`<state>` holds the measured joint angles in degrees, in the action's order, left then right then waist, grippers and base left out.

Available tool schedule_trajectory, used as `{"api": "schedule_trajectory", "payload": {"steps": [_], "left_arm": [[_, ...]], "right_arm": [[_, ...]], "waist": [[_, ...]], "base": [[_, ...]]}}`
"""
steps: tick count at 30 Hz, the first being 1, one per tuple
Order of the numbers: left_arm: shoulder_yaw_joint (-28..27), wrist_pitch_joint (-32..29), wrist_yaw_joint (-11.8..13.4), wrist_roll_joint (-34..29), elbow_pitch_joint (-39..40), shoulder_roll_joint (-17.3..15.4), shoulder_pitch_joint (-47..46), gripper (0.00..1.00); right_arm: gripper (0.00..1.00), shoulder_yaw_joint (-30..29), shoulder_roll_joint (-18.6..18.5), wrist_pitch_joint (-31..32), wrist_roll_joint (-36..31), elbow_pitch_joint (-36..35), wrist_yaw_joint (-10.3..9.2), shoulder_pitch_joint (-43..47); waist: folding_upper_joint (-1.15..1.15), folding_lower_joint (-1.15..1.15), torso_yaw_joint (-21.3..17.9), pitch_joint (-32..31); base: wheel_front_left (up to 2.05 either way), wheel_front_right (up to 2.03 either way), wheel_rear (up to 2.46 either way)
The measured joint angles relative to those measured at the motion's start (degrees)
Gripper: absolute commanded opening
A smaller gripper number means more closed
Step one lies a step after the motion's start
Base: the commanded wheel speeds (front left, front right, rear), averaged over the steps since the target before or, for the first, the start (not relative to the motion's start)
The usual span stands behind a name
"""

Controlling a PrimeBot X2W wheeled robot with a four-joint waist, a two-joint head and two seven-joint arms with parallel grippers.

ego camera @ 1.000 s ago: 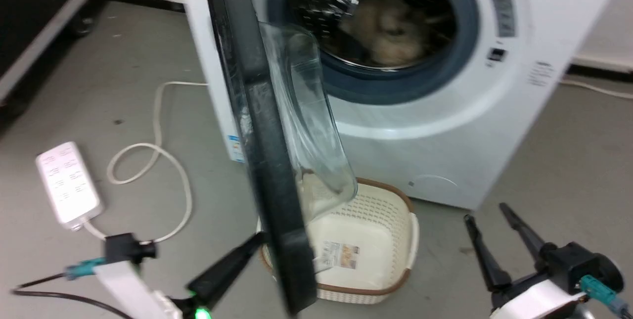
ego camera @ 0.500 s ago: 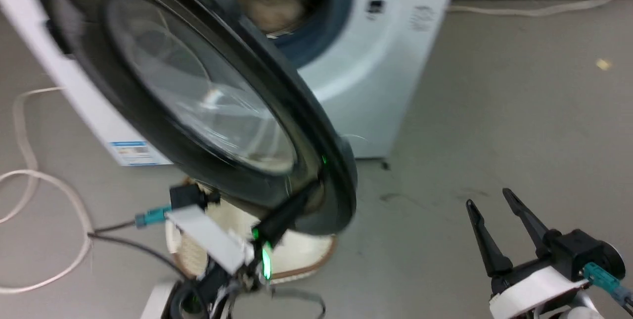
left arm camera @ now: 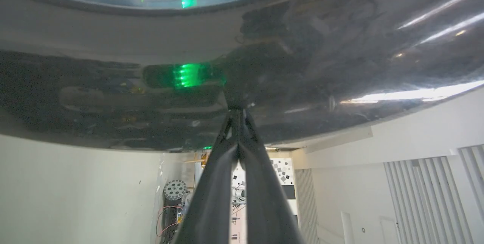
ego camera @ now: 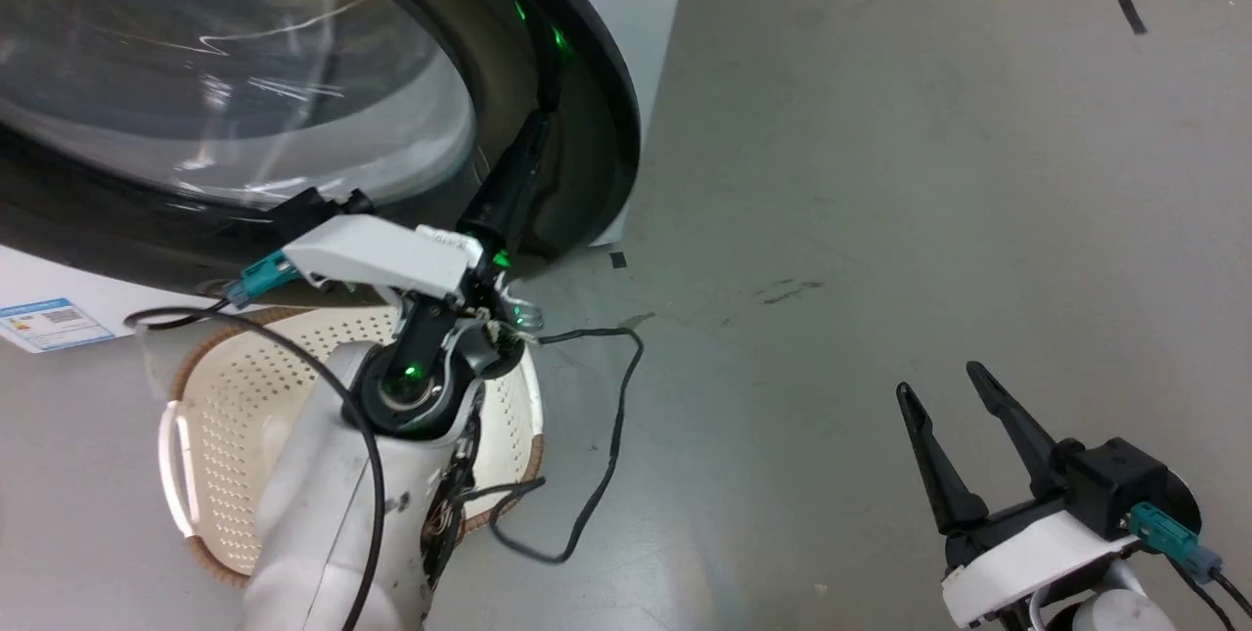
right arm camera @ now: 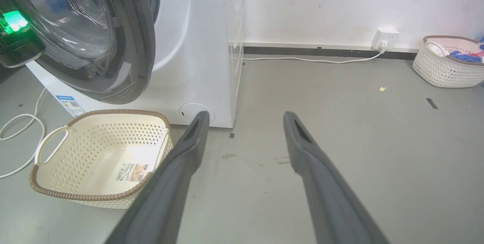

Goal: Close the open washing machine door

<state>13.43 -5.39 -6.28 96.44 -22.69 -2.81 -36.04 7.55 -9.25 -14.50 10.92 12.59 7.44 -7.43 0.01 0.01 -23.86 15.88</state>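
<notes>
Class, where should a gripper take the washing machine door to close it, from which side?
Press the washing machine door on its black rim's free edge, from the outer face: it stands ajar, so that edge probably gives most leverage. The left gripper touches there.

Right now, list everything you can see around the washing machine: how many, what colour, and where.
washing machine: one, white, by the wall.
washing machine door: one, black rim with clear glass, partly open.
blue label: one, low on the machine's front.
empty basket: one, cream with brown rim, on the floor before the machine.
basket of laundry: one, cream, by the wall.
wall socket: one, white, low on the wall, cable plugged in.
left gripper: one, dark, shut, tips against the door's rim.
right gripper: one, dark, open, over the floor.
</notes>
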Motion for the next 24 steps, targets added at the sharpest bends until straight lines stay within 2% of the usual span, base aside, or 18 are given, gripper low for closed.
{"api": "schedule_trajectory", "payload": {"steps": [5, 9, 10, 11, 12, 17, 21, 24], "left_arm": [[3.10, 1.00, -0.56, 2.63, -3.26, 0.12, -1.64, 0.00], [4.78, 1.08, -0.94, 0.41, -0.81, -0.07, -0.31, 0.00], [5.38, 0.98, -0.94, -0.74, 0.75, -0.44, 0.87, 0.47], [6.13, 0.89, -0.94, -1.91, 2.55, -1.01, 2.43, 0.47], [6.67, 0.93, -0.94, -2.92, 4.43, -1.59, 4.38, 1.00], [8.71, 3.81, -0.94, -9.37, 14.56, -6.67, 15.45, 1.00], [9.07, 11.03, -0.94, -17.50, 17.95, -12.43, 23.30, 1.00], [9.89, 17.38, -0.94, -27.05, 18.01, -16.72, 26.94, 1.00]], "right_arm": [[1.00, -0.15, 0.20, -0.04, 0.18, 0.25, 0.00, -0.01], [1.00, -0.21, 0.16, -0.23, 0.19, -0.87, 0.00, 0.08], [1.00, -0.16, 0.14, -0.23, 0.19, -1.22, 0.00, 0.16], [1.00, -0.15, 0.09, -0.23, 0.19, -1.54, 0.00, 0.25], [1.00, -0.21, 0.01, -0.24, 0.19, -1.93, 0.00, 0.50], [1.00, -0.16, -0.89, -0.24, 0.18, -3.27, 0.00, 2.90], [1.00, -0.16, -1.42, -0.24, 0.15, -3.99, 0.00, 5.41], [1.00, 0.27, -2.02, -0.24, 0.13, -4.08, 0.00, 6.49]], "waist": [[0.00, 0.00, 0.59, -0.39], [0.00, 0.00, 2.72, -1.39], [0.00, -0.01, 3.35, -1.78], [0.00, -0.01, 3.97, -2.22], [0.00, -0.01, 4.65, -2.71], [0.00, -0.02, 8.41, -5.72], [0.00, -0.02, 11.91, -8.63], [0.00, -0.02, 14.60, -10.87]], "base": [[0.00, 0.00, 0.00], [0.00, 0.00, 0.00], [0.00, 0.00, 0.00], [0.00, 0.00, 0.00], [0.00, 0.00, 0.00], [0.00, 0.00, 0.00], [0.00, 0.00, 0.00], [0.00, 0.00, 0.00]]}}
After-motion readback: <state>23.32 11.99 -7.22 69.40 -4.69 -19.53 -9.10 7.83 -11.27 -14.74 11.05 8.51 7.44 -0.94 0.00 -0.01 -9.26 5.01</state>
